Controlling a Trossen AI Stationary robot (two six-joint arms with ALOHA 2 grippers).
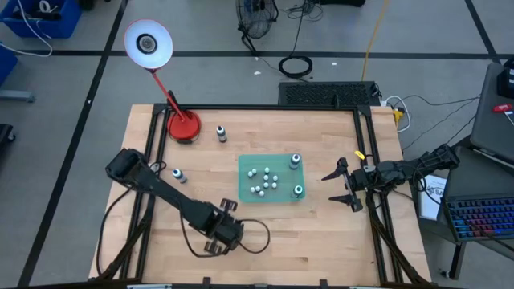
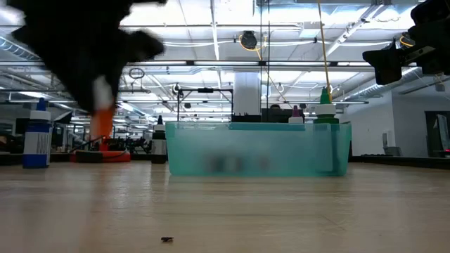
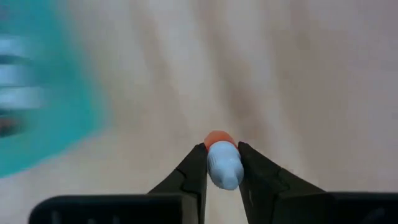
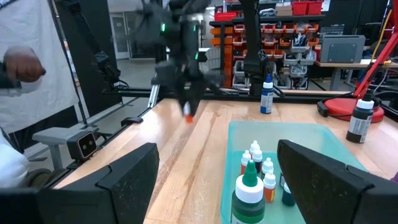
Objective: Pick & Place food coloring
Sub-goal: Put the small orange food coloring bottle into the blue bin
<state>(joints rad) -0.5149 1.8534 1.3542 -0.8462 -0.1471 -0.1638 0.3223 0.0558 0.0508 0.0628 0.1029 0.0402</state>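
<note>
- My left gripper (image 3: 222, 163) is clamped on one small food coloring bottle (image 3: 222, 160), orange body with a whitish cap, pinched between both fingers (image 3: 194, 174).
- From above, that gripper (image 1: 227, 230) sits over the near part of the table (image 1: 321, 233), off the near-left corner of the green tray (image 1: 243, 195).
- In the low view the bottle (image 2: 101, 121) looks lifted off the wood, though blur makes me unsure.
- The other small bottles (image 1: 264, 181) stand clustered in the tray, with two larger ones, one green-topped and one maroon-topped, along its right side.
- Two darker bottles (image 1: 221, 133) stand on bare wood, one near the red lamp base (image 1: 184, 126).
- My right gripper (image 1: 345, 185) waits right of the tray, jaws spread wide, empty.
</note>
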